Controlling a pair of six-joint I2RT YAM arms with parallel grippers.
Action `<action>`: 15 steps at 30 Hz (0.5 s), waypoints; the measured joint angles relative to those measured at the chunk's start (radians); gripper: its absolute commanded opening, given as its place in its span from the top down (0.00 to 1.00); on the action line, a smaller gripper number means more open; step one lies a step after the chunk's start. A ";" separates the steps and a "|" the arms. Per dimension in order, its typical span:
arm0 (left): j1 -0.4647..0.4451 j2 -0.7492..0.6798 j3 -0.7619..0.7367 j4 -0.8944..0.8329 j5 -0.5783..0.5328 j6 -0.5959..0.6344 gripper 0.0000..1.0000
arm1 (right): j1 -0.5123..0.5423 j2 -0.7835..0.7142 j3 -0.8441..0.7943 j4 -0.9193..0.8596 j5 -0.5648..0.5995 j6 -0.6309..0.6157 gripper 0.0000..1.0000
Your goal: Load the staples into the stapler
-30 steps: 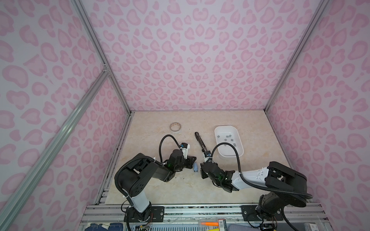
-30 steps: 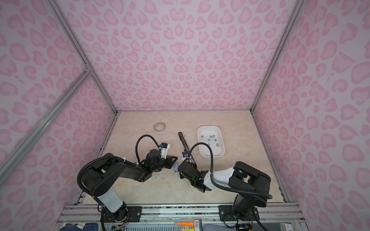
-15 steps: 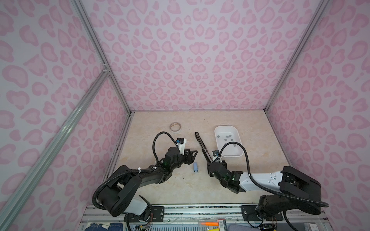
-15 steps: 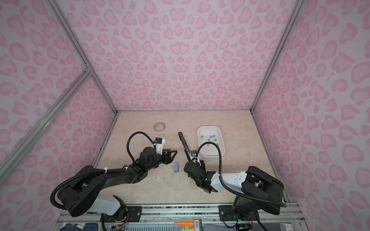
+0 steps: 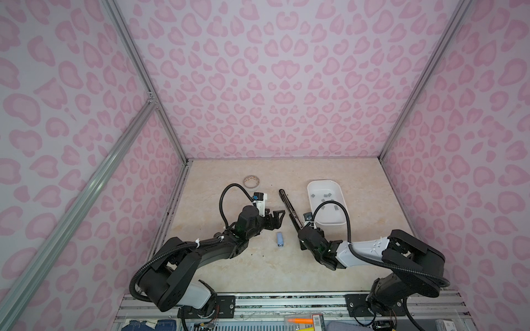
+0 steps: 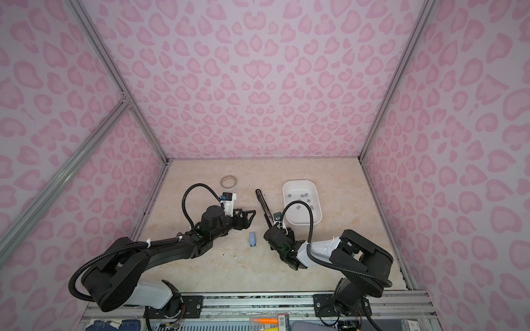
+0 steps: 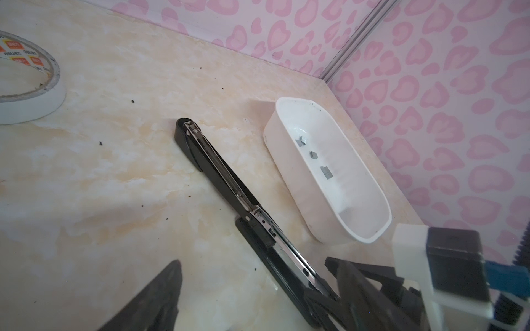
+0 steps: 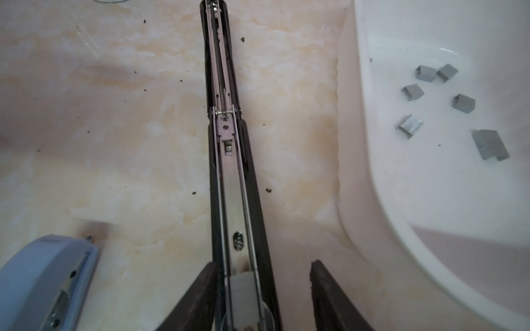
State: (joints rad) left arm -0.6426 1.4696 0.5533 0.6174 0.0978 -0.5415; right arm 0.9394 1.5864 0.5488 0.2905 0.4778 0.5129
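In both top views the black stapler lies folded open flat on the tabletop, between my 2 arms. The staples sit loose in the white tray just right of it. My left pincer hangs just left of the stapler, jaws wide, holding nothing. My right pincer is at the stapler's near end. A small blue stapler lies between my arms, and a tape roll sits toward the back left.

In the left wrist view my fingers stand far apart and empty. The black stapler shows its metal channel facing up, with the tray beside it.

In the right wrist view my jaws straddle the stapler's near end, partly open. 1 finger is right beside it and the other stands clear, so I grip nothing. The staples lie in the tray, apart from the stapler.
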 measured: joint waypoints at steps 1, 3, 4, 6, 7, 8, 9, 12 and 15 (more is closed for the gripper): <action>0.000 0.016 0.011 -0.003 0.001 -0.003 0.14 | -0.001 0.008 0.005 0.000 -0.001 -0.001 0.56; 0.001 0.052 0.033 -0.008 0.014 -0.013 0.14 | -0.002 0.024 0.017 0.000 -0.006 -0.008 0.62; 0.001 0.066 0.041 -0.011 0.020 -0.015 0.14 | -0.002 0.029 0.021 0.000 -0.008 -0.008 0.65; 0.002 0.100 0.063 -0.019 0.036 -0.032 0.14 | -0.002 0.037 0.027 0.001 -0.011 -0.011 0.70; 0.002 0.115 0.074 -0.020 0.040 -0.034 0.15 | -0.002 0.039 0.029 0.001 -0.013 -0.011 0.72; 0.002 0.134 0.088 -0.021 0.050 -0.037 0.15 | -0.002 0.042 0.031 0.002 -0.015 -0.012 0.74; 0.002 0.151 0.101 -0.021 0.058 -0.041 0.14 | -0.002 0.045 0.032 0.002 -0.019 -0.013 0.75; 0.002 0.198 0.137 -0.028 0.076 -0.054 0.15 | 0.000 0.050 0.038 0.004 -0.034 -0.024 0.81; 0.004 0.246 0.172 -0.045 0.088 -0.071 0.16 | 0.001 0.053 0.040 0.011 -0.040 -0.019 0.86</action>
State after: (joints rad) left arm -0.6384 1.7157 0.7258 0.5720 0.1856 -0.6125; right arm 0.9405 1.6394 0.5884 0.3019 0.4381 0.4942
